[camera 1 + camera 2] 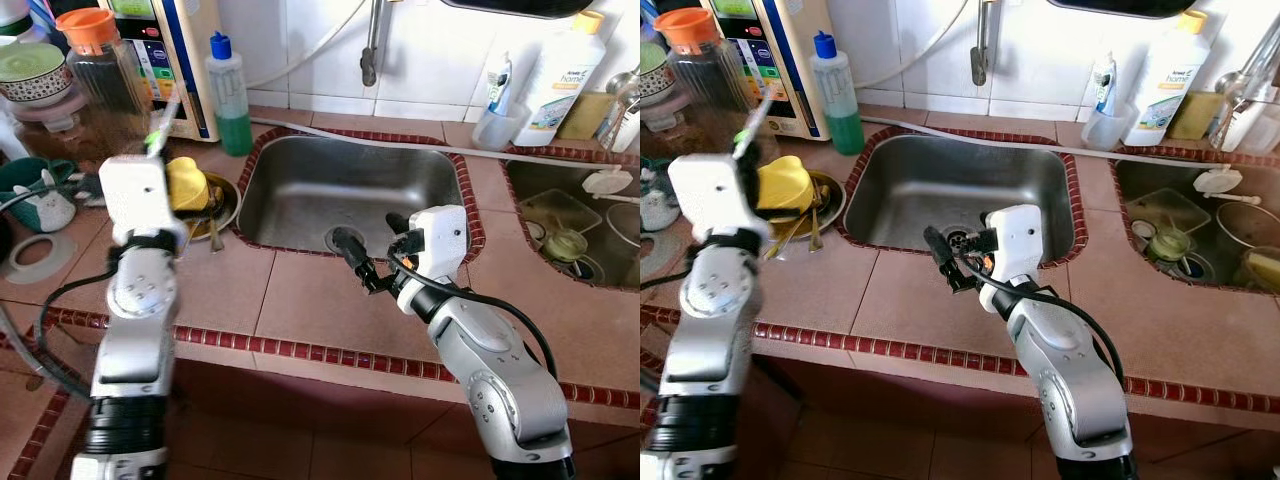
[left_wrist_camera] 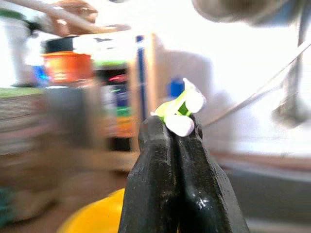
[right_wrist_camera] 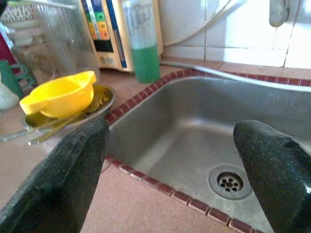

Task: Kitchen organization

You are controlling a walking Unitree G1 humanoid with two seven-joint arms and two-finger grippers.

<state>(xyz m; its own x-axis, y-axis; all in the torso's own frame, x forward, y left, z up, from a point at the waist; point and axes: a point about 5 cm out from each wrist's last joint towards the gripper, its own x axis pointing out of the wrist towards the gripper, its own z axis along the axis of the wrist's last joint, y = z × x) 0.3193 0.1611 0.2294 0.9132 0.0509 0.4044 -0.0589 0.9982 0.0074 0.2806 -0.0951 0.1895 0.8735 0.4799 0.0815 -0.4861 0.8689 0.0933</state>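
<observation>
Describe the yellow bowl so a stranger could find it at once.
Start at the steel sink and look to its left on the tiled counter. There a round metal plate holds utensils, and the yellow bowl sits right side up on it, the only bright yellow piece there, beside the green-liquid bottle.

Terracotta-tiled desk [image 1: 300, 300] with dark red trim holds a recessed steel sink [image 1: 350, 190]. At its left rests a shallow metal dish [image 1: 222, 205]; far left, a green-liquid soap bottle [image 1: 230, 95]; far right, a white detergent bottle [image 1: 560, 75].

Brushed steel sink [image 1: 300, 190] is gleaming dully, the tiled table [image 1: 300, 300] is looking matt, the yellow plastic bowl [image 3: 60, 92] is shining smooth
</observation>
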